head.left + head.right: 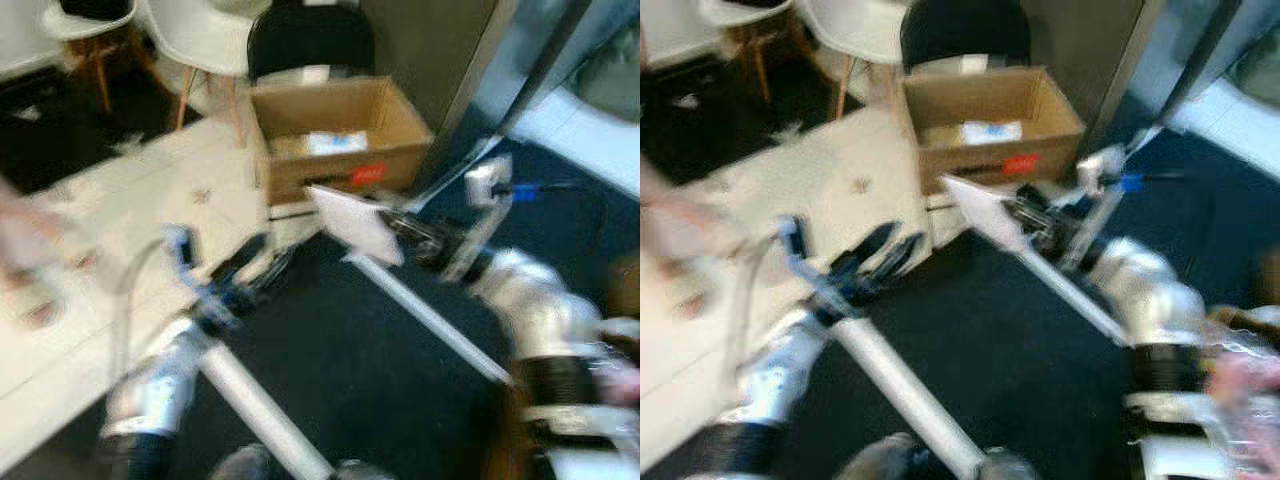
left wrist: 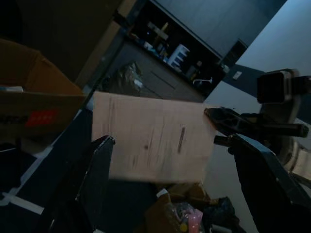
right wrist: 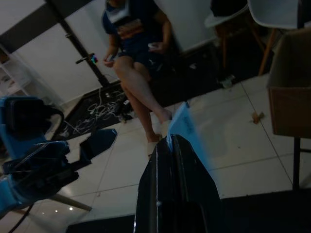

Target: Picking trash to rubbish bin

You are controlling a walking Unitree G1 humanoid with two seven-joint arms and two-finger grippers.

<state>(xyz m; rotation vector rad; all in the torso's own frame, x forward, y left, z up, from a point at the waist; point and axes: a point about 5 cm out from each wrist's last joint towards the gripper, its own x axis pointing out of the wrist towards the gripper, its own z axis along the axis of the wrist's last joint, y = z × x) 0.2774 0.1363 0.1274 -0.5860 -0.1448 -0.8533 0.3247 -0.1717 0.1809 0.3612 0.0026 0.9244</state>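
Nearest the robot, 2 silver arms reach forward over dark carpet. The left gripper (image 1: 265,262) hangs low with its 2 black fingers spread apart and nothing between them; its wrist view looks between those fingers toward the sheet. The right gripper (image 1: 1025,222) is pinched closed on 1 edge of a flat pale sheet of paper (image 1: 355,220), the trash in hand, which juts out from the fingertips toward the robot's left. Just beyond the sheet stands an open cardboard box (image 1: 340,135), serving here as the rubbish bin, with a red label on its near wall and some white scrap inside. The box lies ahead of the right gripper and slightly left, so the right arm is plainly the nearer 1; the coming move probably calls for carrying the sheet forward over the near rim. Farther off are white chairs (image 1: 205,35) and a seated person (image 3: 138,48) on the tiled floor (image 1: 120,200).
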